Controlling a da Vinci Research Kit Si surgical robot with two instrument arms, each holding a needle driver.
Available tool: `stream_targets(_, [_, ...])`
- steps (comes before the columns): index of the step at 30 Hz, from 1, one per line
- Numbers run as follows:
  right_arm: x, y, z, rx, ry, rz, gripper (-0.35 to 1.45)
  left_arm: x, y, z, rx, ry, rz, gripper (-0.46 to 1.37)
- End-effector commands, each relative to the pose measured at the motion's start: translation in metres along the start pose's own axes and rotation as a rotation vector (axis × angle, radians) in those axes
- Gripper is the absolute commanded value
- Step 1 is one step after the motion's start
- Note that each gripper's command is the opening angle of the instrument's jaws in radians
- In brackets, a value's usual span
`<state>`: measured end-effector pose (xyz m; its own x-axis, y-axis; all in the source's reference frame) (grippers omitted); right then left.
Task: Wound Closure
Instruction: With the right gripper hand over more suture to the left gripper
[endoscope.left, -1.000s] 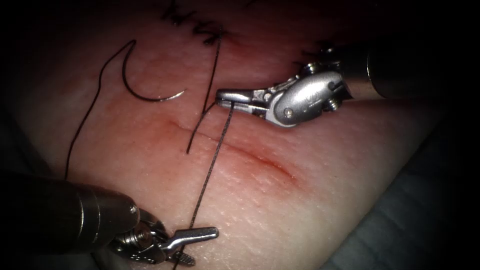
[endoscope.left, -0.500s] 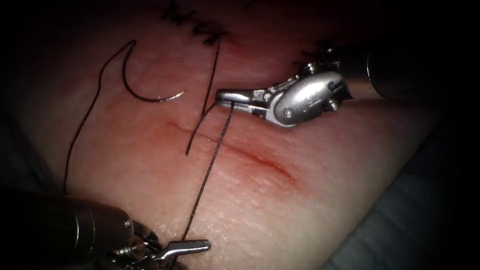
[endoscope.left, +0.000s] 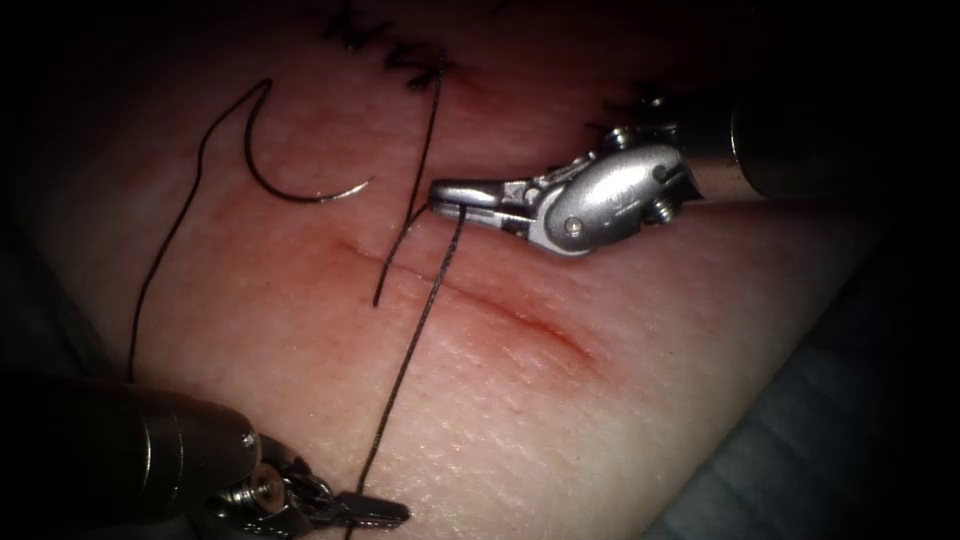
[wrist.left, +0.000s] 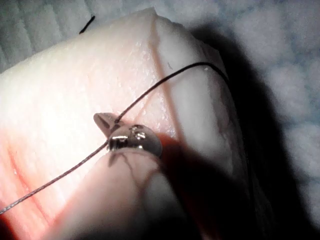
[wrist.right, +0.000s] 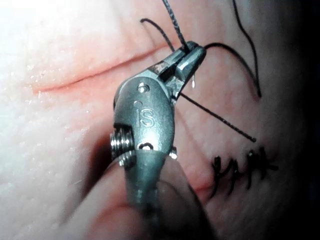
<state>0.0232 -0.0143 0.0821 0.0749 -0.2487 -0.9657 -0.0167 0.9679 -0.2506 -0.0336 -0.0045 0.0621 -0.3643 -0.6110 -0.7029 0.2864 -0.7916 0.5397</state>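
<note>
The curved needle (endoscope.left: 300, 190) lies free on the tissue (endoscope.left: 650, 330), left of the cut (endoscope.left: 500, 310), with neither tool holding it and not in the tissue. My right tool (endoscope.left: 440, 195) hovers just above the cut, jaws shut on the thread (endoscope.left: 415, 330). That strand runs straight across the cut down to my left tool (endoscope.left: 385, 512) at the near edge, whose jaws are shut on it. The left wrist view has the thread (wrist.left: 165, 82) crossing the left tool's tip (wrist.left: 112, 122). In the right wrist view the right tool (wrist.right: 192, 50) pinches the thread.
Earlier dark stitches (endoscope.left: 400, 60) sit beyond the cut, apart from it, also visible as stitches (wrist.right: 240, 170). A loose strand (endoscope.left: 150, 280) trails from the needle's tail down the left side. Red fluid tints the cut. Blue-grey cloth (endoscope.left: 800, 450) borders the tissue on the right.
The left tool's jaws, open a second ago around the thread, have closed on it, and that tool has slid slightly down and left. The right tool and needle have not moved.
</note>
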Motion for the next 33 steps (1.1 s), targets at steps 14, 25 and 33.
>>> stream_targets(14, [0.0015, -0.0013, 0.0003, -0.01, 0.001, 0.048, -0.35, -0.0027, -0.0028, -0.0072, 0.16, -0.063, -0.145, -0.35])
stream_targets(25, [0.0033, -0.0027, 0.0015, 0.005, -0.027, 0.086, -0.35, -0.0053, -0.0052, -0.0129, 0.263, -0.094, -0.208, -0.35])
stream_targets(33, [0.0048, -0.0036, 0.0015, -0.003, -0.022, 0.178, 0.19, -0.0068, -0.0058, -0.0154, 0.299, -0.118, -0.24, -0.35])
